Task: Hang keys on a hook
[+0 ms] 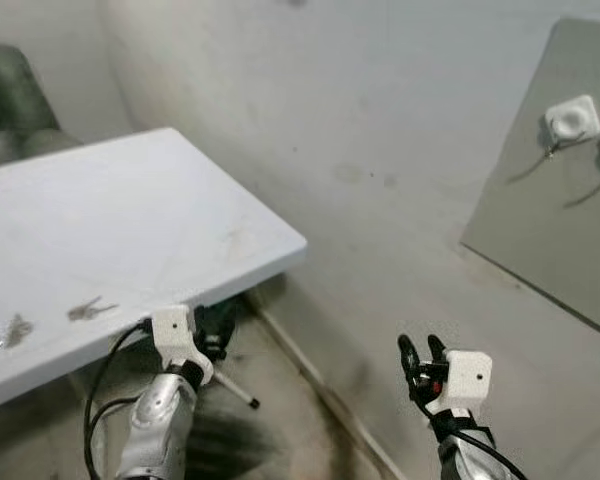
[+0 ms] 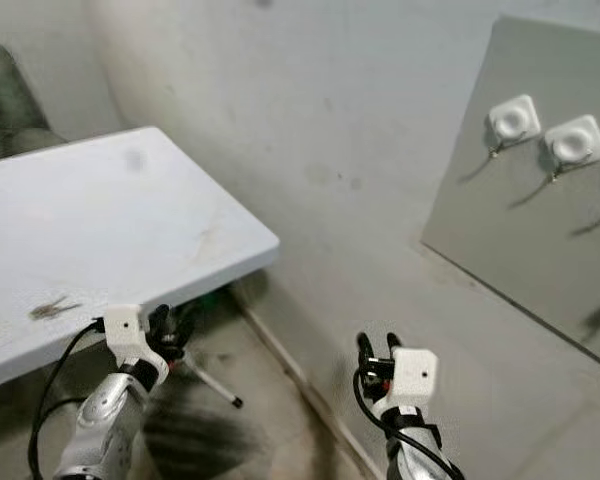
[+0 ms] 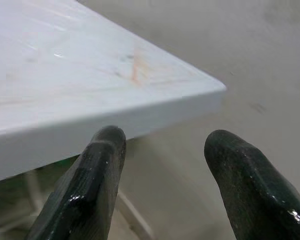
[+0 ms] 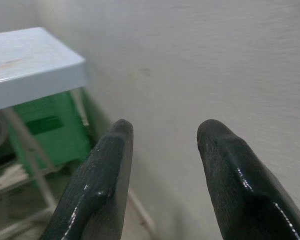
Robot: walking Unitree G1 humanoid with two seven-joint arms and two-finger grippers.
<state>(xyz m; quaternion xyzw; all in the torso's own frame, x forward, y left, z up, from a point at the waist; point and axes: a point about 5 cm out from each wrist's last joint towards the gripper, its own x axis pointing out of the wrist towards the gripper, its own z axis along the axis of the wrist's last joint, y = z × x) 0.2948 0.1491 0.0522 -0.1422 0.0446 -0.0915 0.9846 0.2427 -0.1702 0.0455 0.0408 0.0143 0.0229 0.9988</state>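
Note:
A small bunch of keys [image 1: 90, 309] lies flat near the front edge of the white table [image 1: 130, 210], with another key [image 1: 16, 328] further left. White square hooks [image 1: 572, 120] [image 2: 577, 140] are mounted on a grey board [image 1: 540, 230] on the wall at the right. My left gripper [image 1: 215, 328] is just in front of the table's front edge, right of the keys, open and empty [image 3: 162, 142]. My right gripper [image 1: 422, 350] is low in front of the wall, well below the hooks, open with nothing between its fingers [image 4: 162, 130].
The table's corner [image 1: 298, 245] juts toward the plaster wall. A green stool [image 4: 50, 130] and metal table legs [image 1: 238, 392] stand under the table. A dark green chair [image 1: 10, 100] sits behind the table at far left.

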